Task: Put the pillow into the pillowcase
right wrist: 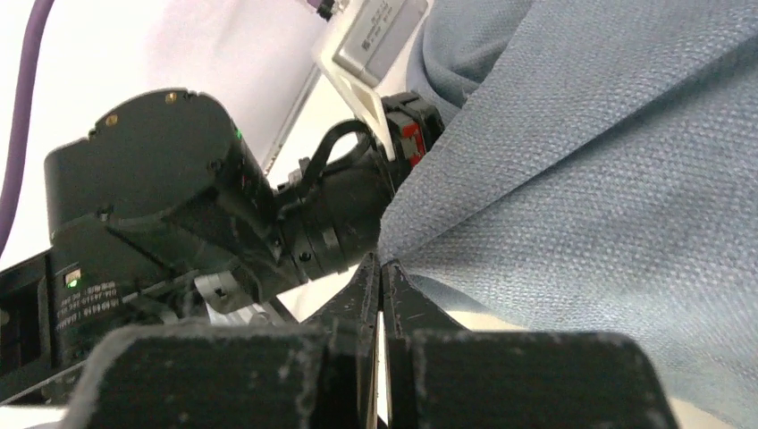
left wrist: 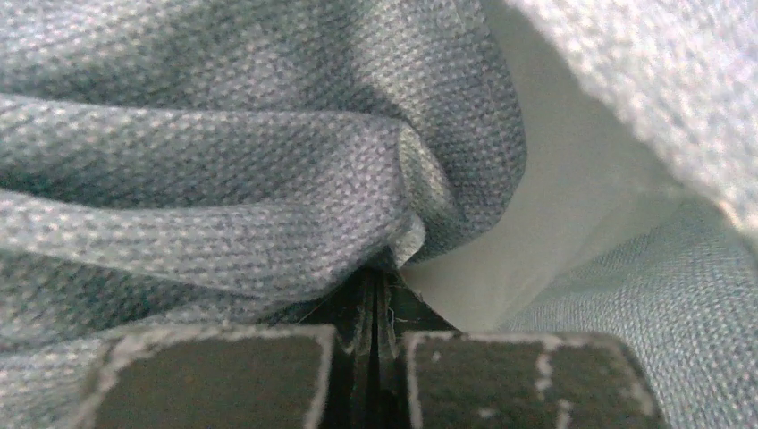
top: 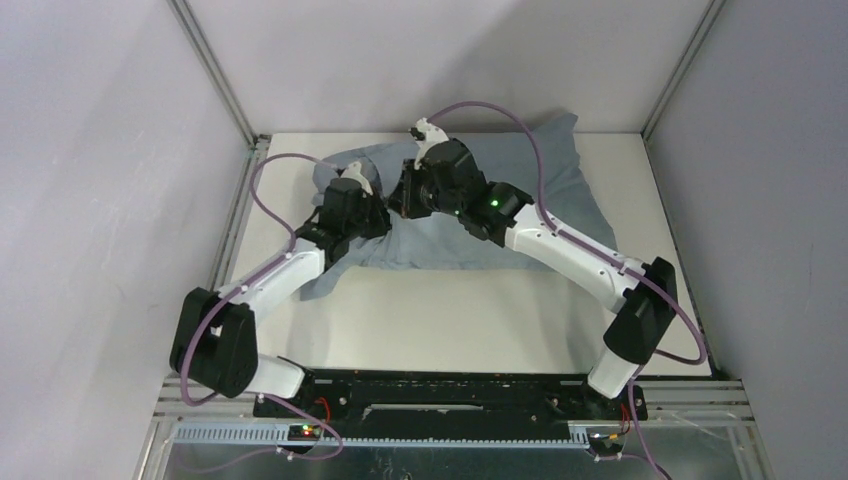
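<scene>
The blue-grey pillowcase lies wrinkled across the back middle of the white table and bulges on its right side. The pillow does not show in the top view. In the left wrist view a smooth off-white surface shows between folds of the pillowcase; I cannot tell whether it is the pillow or the table. My left gripper is shut on a bunched fold in the pillowcase's left half. My right gripper faces it closely and is shut on a pulled-up point of the pillowcase.
The bare white table stretches from the cloth to the arm bases. Grey walls and metal frame posts close in the back and sides. Purple cables loop above both arms. The left arm's wrist fills the left of the right wrist view.
</scene>
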Robot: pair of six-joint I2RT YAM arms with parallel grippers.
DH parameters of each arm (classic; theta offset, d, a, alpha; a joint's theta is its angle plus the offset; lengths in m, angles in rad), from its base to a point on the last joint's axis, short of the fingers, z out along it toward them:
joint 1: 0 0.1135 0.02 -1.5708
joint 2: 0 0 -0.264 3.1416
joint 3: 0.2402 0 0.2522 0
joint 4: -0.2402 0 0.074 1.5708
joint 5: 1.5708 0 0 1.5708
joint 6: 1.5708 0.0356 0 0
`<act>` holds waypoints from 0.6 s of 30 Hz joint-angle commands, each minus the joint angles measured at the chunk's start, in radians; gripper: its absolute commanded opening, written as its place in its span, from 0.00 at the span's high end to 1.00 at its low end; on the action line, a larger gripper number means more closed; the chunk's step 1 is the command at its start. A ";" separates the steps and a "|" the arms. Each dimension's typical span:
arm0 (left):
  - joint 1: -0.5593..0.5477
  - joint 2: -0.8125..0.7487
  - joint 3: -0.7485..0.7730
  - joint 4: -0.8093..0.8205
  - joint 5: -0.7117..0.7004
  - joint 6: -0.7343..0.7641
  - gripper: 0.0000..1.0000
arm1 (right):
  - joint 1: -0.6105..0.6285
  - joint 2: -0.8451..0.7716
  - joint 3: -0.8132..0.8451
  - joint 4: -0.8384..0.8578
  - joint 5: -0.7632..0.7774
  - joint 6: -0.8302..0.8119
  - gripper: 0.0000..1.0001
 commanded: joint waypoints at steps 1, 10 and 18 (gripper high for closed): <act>-0.062 -0.015 -0.058 0.058 0.036 -0.053 1.00 | 0.016 0.020 0.112 -0.037 -0.012 -0.060 1.00; -0.082 -0.300 -0.161 -0.066 0.044 -0.106 0.57 | -0.028 -0.079 -0.086 -0.015 -0.048 -0.040 1.00; -0.081 -0.494 -0.108 -0.291 -0.085 -0.034 0.59 | -0.022 -0.100 -0.124 -0.025 -0.060 -0.043 1.00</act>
